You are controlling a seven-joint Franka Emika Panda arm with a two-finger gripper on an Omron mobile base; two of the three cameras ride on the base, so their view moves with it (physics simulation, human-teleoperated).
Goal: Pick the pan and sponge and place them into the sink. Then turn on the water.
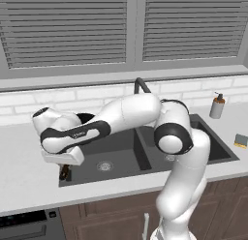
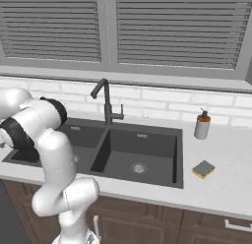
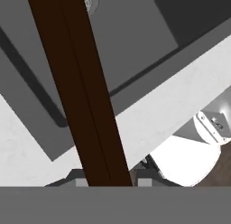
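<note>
In the left base view the gripper (image 1: 64,170) hangs at the lower-left corner of the sink (image 1: 121,159), above the left basin; the sponge (image 1: 241,140) lies at far right. In the right base view the right basin looks empty. In the hand view the pan (image 3: 76,83) handle runs bottom to top, clamped between the fingers.

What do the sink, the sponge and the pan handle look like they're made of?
Sink: matte dark grey, likely composite stone, no shine.
Sponge: yellow foam under a grey-green scrub layer.
Pan handle: dark brown, perhaps wood, with a lengthwise line, held in the gripper.
</note>
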